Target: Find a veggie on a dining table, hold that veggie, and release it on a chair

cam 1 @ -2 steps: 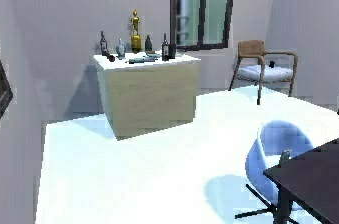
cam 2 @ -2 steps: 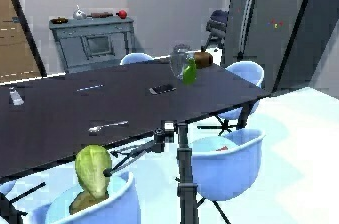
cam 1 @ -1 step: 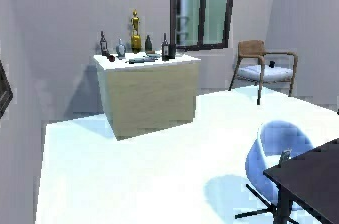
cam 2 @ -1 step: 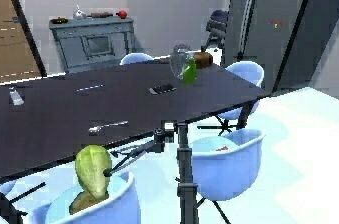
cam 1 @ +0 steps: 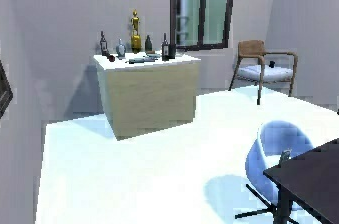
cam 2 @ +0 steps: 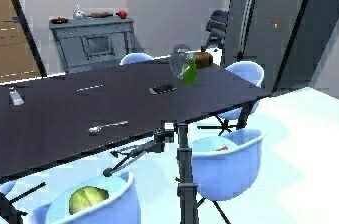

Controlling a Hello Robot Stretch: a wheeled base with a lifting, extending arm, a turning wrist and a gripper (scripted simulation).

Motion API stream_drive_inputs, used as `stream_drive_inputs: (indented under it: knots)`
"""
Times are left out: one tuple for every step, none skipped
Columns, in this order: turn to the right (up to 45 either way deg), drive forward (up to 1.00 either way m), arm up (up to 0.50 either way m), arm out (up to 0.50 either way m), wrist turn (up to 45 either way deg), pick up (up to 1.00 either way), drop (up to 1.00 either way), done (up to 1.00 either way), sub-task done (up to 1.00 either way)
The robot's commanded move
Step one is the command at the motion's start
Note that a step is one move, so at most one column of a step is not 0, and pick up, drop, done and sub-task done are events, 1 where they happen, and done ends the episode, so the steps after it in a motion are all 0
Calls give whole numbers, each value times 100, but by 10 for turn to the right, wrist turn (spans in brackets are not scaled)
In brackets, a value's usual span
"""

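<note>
Arm side view, nearest: a pale blue chair (cam 2: 127, 203) at the lower left, with a round green leafy veggie (cam 2: 85, 199) lying in its seat. The dark arm (cam 2: 183, 170) rises from the bottom edge. The jaws reach from its top toward the view's left, and their far end lies against the chair back and the edge of the dark bench (cam 2: 37, 130). It cannot be told whether the jaws grasp anything. Right of the arm, a second blue chair (cam 2: 239, 165) carries a small white-and-red thing (cam 2: 222, 149). On the dark bench lie a spoon (cam 2: 107, 126), a flat dark slab (cam 2: 162, 90) and a small grey thing (cam 2: 15, 96). At its far edge, a green thing (cam 2: 189, 70) sits by a clear vessel, beside a brown box (cam 2: 206, 60). Beyond stands a grey-blue sideboard (cam 2: 92, 45) bearing a red thing (cam 2: 122, 14).

Forward view, nearest: a corner of the same dark bench at the lower right, with a blue chair (cam 1: 277, 150) tucked against it. Farther off, a pale bench (cam 1: 149, 90) holds bottles (cam 1: 165, 47) and a gold statuette (cam 1: 135, 28). A wooden armchair (cam 1: 262, 62) stands by the far wall.
</note>
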Motion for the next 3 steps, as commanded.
stream_drive_inputs:
  knots:
    - [0, 0, 10, 0, 0, 0, 0, 0, 0]
    - [0, 0, 0, -8, 0, 0, 0, 0, 0]
    - [0, 0, 0, 0, 0, 0, 0, 100, 0]
